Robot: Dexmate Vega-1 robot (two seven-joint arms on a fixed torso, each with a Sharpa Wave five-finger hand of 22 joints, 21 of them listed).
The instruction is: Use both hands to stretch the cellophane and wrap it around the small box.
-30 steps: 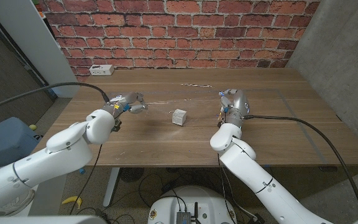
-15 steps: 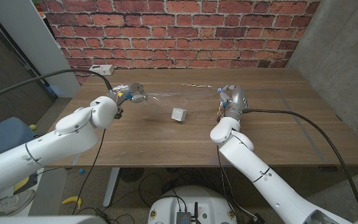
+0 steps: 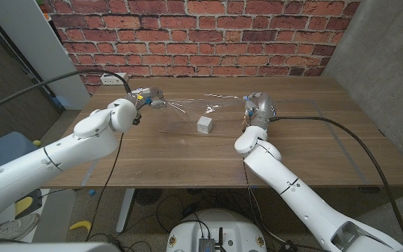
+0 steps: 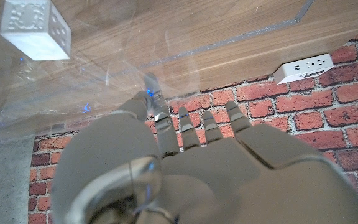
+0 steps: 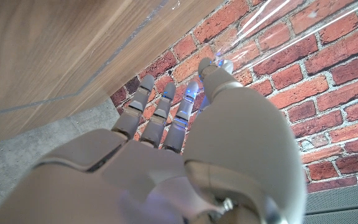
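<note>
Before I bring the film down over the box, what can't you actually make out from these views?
- Cellophane: head view shows only glints; its edges and any sag are too faint to trace.
- Film-to-small box clearance: cannot tell whether they touch; transparency hides it.
- Right hand grip: in the right wrist view the thumb covers the pinch point.
- Left hand grip: too small in the head view; left wrist view blurs the film at the fingertips.

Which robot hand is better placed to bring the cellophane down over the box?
Probably neither alone: left robot hand and right robot hand each pinch an end of the cellophane, stretched behind the box.
</note>
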